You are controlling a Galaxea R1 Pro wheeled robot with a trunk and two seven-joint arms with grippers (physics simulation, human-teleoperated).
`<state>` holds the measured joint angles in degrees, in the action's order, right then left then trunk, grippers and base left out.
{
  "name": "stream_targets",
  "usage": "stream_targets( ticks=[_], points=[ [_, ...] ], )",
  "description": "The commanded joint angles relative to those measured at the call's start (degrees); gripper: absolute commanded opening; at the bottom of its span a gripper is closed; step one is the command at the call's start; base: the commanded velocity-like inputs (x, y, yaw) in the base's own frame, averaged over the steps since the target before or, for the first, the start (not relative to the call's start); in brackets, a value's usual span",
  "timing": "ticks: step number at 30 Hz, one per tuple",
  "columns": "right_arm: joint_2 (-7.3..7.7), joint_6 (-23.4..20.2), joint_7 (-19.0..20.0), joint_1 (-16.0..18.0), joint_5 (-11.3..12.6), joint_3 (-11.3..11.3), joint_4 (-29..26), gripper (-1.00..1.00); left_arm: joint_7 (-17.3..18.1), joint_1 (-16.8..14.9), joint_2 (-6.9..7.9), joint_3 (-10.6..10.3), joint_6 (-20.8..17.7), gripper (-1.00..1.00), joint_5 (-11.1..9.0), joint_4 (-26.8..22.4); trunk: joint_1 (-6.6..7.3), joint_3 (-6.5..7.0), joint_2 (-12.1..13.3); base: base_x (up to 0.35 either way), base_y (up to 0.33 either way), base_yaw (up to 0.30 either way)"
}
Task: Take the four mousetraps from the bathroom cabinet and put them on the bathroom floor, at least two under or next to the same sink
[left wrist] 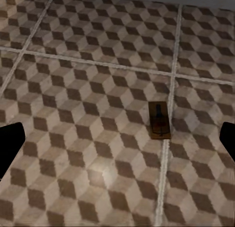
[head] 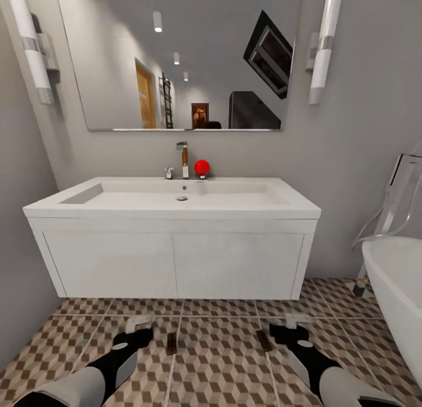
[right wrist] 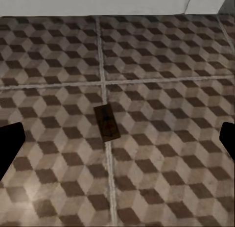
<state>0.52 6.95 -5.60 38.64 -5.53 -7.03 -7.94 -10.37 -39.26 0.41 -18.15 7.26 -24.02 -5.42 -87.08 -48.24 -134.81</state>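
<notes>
Two mousetraps [head: 171, 343] [head: 264, 340] lie flat on the bathroom floor [head: 223, 360] in front of the sink [head: 176, 204]. Both the left end effector [head: 139, 324] and right end effector [head: 293, 323] hover above with fingers apart, holding nothing.

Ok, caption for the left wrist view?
Open left gripper above a mousetrap lying flat on the cube-pattern bathroom floor, beside a grout line.

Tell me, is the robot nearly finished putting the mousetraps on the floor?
Partly. Two mousetraps lie flat on the bathroom floor, just in front of the sink. The left gripper and right gripper hang open and empty over them. The other two traps aren't seen here, so they may remain.
</notes>
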Motion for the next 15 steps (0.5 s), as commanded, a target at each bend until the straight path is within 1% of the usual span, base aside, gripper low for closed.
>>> stream_targets(
  ticks=[1,3,4,10,15],
  points=[
    [0.27,0.2,-0.1,0.0,-0.6,-0.4,1.0,1.00,-0.2,0.0,0.03,-0.5,0.1,1.00,-0.6,0.6,0.24,0.13,0.4,0.000,0.000,0.000],
    [0.86,0.2,-0.1,0.0,-0.6,-0.4,2.7,1.00,-0.1,0.0,0.09,-0.5,0.1,1.00,-1.0,1.8,0.68,0.49,1.2,0.000,0.000,0.000],
    [0.86,0.2,-0.1,0.0,-0.6,-0.4,2.7,1.00,-0.1,0.0,0.09,-0.5,0.1,1.00,-1.0,1.8,0.90,0.67,1.6,0.000,0.000,0.000],
    [2.37,0.2,0.0,-0.3,-0.6,-0.4,7.5,1.00,0.4,0.1,0.20,-0.5,0.0,1.00,-2.4,4.0,2.22,1.74,4.0,0.000,0.000,0.000],
    [3.26,-0.2,0.0,-0.3,-0.6,-0.4,9.0,1.00,0.6,0.3,0.34,-0.5,-0.2,1.00,-3.2,4.6,3.31,2.64,6.0,0.000,0.000,0.000]
  ],
)
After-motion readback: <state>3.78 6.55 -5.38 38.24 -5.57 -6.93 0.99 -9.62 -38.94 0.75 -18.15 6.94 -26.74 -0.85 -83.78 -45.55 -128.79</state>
